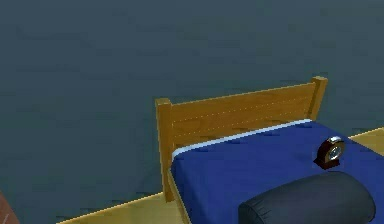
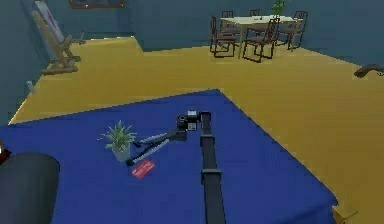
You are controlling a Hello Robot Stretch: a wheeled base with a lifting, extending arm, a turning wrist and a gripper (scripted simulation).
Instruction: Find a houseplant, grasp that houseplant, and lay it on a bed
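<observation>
You're looking at a bed (image 1: 240,172) whose headboard (image 1: 240,112) is showing as light wood, smooth, with plank lines and a soft sheen. Its blue cover (image 2: 260,150) is reading as matt cloth, smooth and unwrinkled. The pillow (image 1: 300,202) is looking like dark, soft cloth. The clock (image 1: 331,152) is showing a brown rim, possibly wood. The floor (image 2: 300,80) is coming across as yellow, matt and even, and the wall (image 1: 100,70) as flat matt paint. The arm (image 2: 212,170) and claw (image 2: 140,148) are looking dark and matt. The plant (image 2: 119,135) is sitting in a pale, matt pot. The easel (image 2: 55,45) and chairs (image 2: 262,38) are looking wooden.
</observation>
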